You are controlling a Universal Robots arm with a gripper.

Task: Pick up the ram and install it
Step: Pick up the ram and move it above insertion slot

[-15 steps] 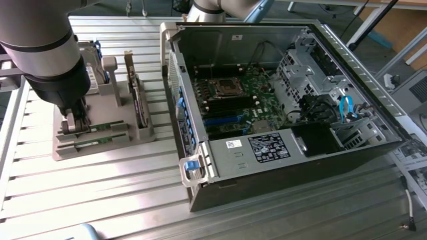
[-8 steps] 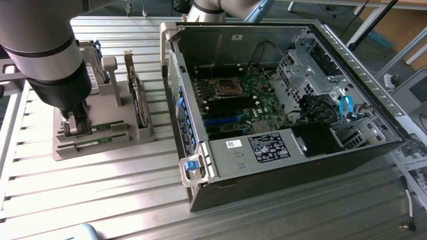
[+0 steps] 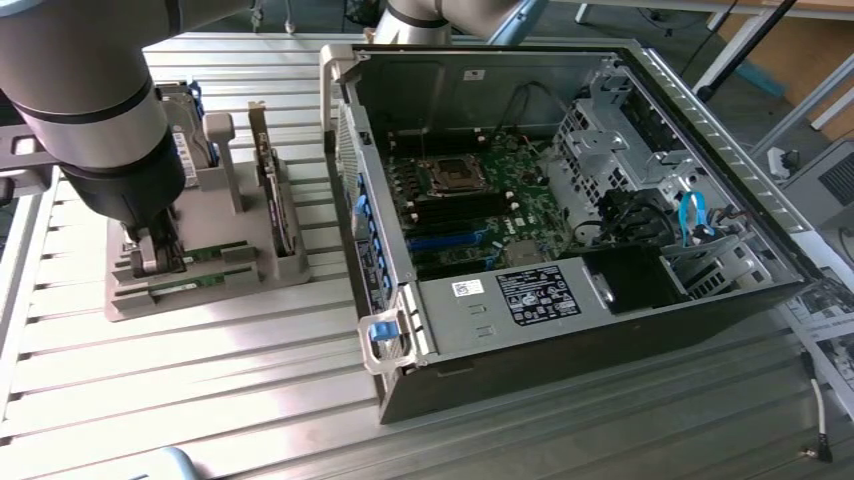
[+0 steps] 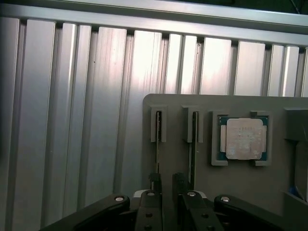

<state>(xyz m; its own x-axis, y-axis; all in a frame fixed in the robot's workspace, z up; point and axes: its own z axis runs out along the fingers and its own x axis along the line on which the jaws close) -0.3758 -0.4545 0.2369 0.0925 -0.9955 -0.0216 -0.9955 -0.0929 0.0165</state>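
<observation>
Two thin green ram sticks stand on edge in slots of a grey holder (image 4: 207, 103). In the wrist view they run side by side as ram (image 4: 158, 142) and ram (image 4: 194, 139). My gripper (image 4: 167, 179) is open just above the near ends of these sticks, and its dark fingertips (image 4: 155, 180) line up with the first stick. Nothing is held between the fingers. In the exterior view the gripper (image 3: 150, 255) hangs low over the holder (image 3: 200, 300) at that view's left, beside the ram (image 3: 214, 253).
A square silver processor chip (image 4: 240, 138) lies in a recess of the holder. A dark expansion card (image 3: 274, 195) and a hard drive (image 3: 200, 140) stand upright on it. The open computer case (image 3: 561, 300) with its motherboard (image 3: 467, 200) lies at the exterior view's right on the ribbed metal table (image 3: 200, 390).
</observation>
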